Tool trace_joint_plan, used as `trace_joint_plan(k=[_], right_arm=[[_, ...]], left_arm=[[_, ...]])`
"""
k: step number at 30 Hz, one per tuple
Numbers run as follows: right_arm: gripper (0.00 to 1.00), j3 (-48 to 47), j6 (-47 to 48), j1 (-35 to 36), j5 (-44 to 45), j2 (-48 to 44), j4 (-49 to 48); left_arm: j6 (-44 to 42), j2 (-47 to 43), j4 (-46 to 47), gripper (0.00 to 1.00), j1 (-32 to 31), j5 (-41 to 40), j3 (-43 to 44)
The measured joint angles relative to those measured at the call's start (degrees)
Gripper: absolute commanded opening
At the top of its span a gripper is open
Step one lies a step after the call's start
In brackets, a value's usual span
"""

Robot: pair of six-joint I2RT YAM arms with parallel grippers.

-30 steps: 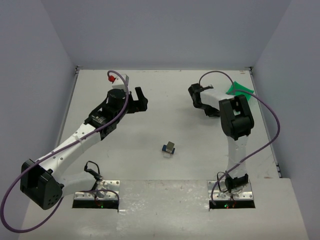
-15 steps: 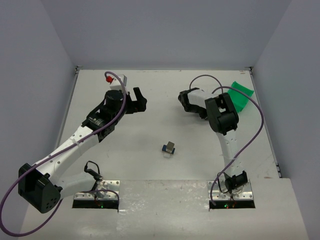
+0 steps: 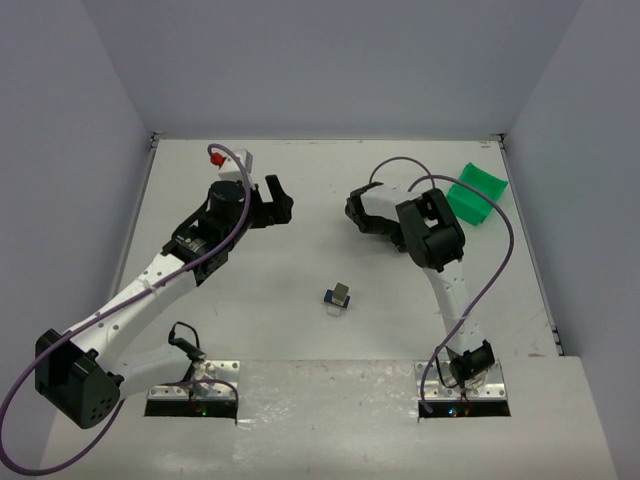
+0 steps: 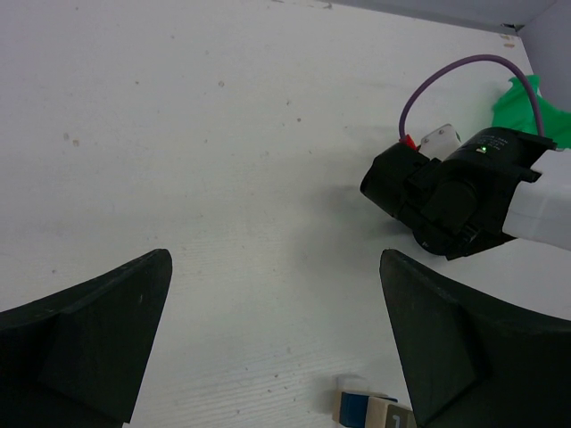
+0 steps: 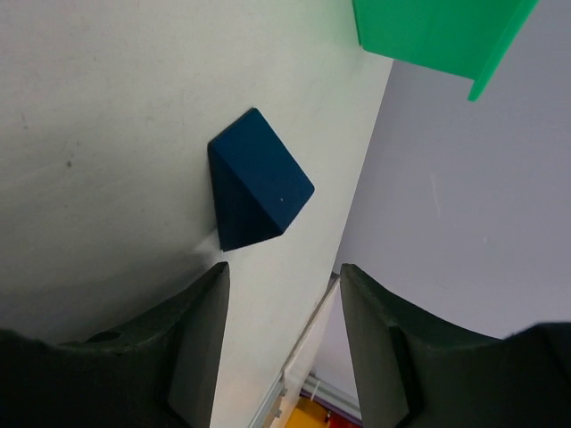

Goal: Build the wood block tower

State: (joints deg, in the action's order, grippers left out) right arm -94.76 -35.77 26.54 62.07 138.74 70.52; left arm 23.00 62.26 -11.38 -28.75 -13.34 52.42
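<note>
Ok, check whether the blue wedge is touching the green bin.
Apart. The right wrist view shows a stretch of bare table between the blue wedge and the green bin.

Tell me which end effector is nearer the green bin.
Right. The right end effector sits a little left of the green bin; the left end effector is much farther left, beyond the right one.

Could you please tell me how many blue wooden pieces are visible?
2: a blue wedge before the right claw, and a blue block in the central stack; others may be hidden.
</note>
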Motion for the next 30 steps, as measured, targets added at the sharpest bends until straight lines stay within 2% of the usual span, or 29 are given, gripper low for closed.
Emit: trace_joint_plan(k=[3,4,8,9,14,18,22,27,30], right_arm=[[0.59,0.0,-1.0,0.9,-0.9,0.0,0.8],[0.63,0.2,-1.1,1.3,-1.4,-0.2,0.5],[0.95,3.3,0.5,2.3,-4.2,-4.1,-2.8],[0.99,5.9,2.8,2.5,-5.5,-6.9,-5.9],[0.99,18.6,11.5,0.3,-21.2,-24.7,-23.0],[0.99,24.2,15.9,-7.1,-35.1,-34.0,-36.2],[0.99,26.4,19.2,-15.3,-45.2,-36.2,-43.8],[0.99,27.9,21.9,-20.7,-53.7,-35.8,-47.7],[0.92,28.0,22.5,-22.3,-56.3,-34.9,-49.3]], left_arm=[[0.0,0.0,0.0,1.0,0.0,0.0,0.0],[0.0,0.0,0.0,1.0,0.0,0.0,0.0],[0.0,0.0,0.0,1.0,0.0,0.1,0.0],[0.0,0.0,0.0,1.0,0.0,0.1,0.0],[0.0,0.0,0.0,1.0,0.1,0.1,-0.1],[0.0,0.0,0.0,1.0,0.3,0.0,-0.1],[0.0,0.0,0.0,1.0,0.3,0.0,-0.1],[0.0,0.0,0.0,1.0,0.3,-0.4,-0.1],[0.0,0.0,0.0,1.0,0.3,-0.7,-0.1]])
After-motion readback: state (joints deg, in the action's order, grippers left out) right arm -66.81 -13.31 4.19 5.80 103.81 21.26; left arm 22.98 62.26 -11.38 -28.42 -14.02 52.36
